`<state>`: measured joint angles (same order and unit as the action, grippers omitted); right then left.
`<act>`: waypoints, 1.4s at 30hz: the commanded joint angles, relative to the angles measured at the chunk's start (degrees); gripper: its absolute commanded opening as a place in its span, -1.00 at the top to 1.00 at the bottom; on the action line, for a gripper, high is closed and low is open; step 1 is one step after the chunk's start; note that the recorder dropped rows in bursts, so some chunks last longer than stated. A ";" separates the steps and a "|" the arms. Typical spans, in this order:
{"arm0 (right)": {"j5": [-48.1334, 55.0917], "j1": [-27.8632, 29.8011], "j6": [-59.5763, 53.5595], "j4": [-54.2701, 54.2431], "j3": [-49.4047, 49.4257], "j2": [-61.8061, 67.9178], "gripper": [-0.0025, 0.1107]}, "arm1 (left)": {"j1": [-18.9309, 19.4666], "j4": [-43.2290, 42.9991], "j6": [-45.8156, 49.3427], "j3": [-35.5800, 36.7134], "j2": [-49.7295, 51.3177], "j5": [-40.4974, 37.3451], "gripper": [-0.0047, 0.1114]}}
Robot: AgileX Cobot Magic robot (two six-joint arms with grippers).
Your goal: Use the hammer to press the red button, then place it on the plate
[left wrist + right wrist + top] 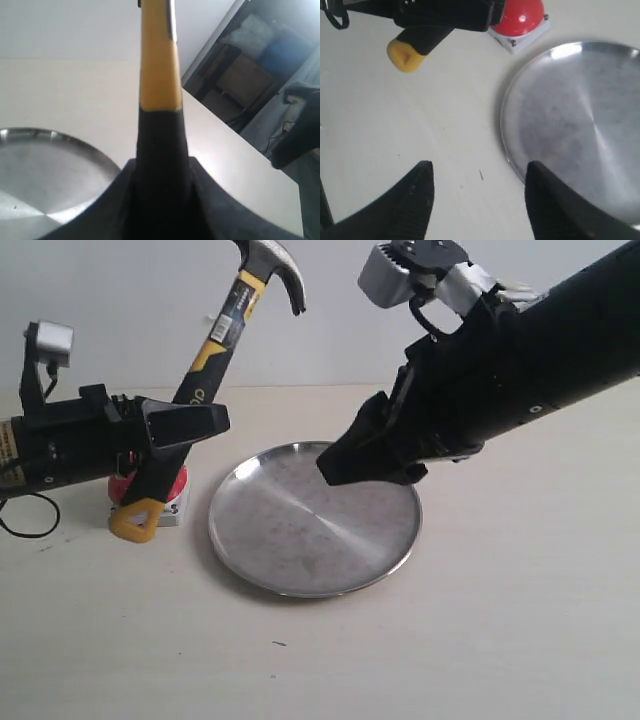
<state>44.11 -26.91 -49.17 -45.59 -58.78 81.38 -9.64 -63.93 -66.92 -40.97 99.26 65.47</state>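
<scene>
My left gripper (185, 428) is shut on the black part of the hammer's handle (160, 150). The hammer (215, 345) stands tilted, its steel head up high to the right and its yellow looped end (135, 522) low beside the red button (178, 483). Arm and handle hide most of that button; the right wrist view shows its red dome (522, 17) on a grey base. The silver plate (290, 570) lies mid-table, empty. My right gripper (345, 465) hovers open over the plate's far rim (506, 127), nothing between its fingers (420, 195).
A pale wooden table (480, 640) carries everything, with a white wall behind. A black cable loop (28, 515) hangs from the left arm near the table's left edge. Past the table's far edge the left wrist view shows dim shelving (250, 65).
</scene>
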 commanded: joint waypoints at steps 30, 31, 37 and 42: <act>25.85 11.58 -59.96 -54.36 -10.31 24.57 -0.04 | -7.86 7.71 5.57 -0.59 -9.26 4.49 0.92; 25.85 11.58 -59.65 -54.36 -10.31 24.57 -0.04 | -8.92 9.38 7.84 -0.59 -9.14 4.49 0.92; 25.85 11.58 -55.36 -54.36 -14.52 24.57 -0.04 | -12.66 16.03 16.90 -0.59 -7.32 4.49 0.92; 25.85 11.58 -54.42 -54.36 -16.57 24.57 -0.04 | -12.66 16.91 20.70 -0.59 -7.21 4.49 0.92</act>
<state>68.91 -15.23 -104.30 -98.83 -74.19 106.01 -21.91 -49.62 -47.71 -40.97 92.49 66.66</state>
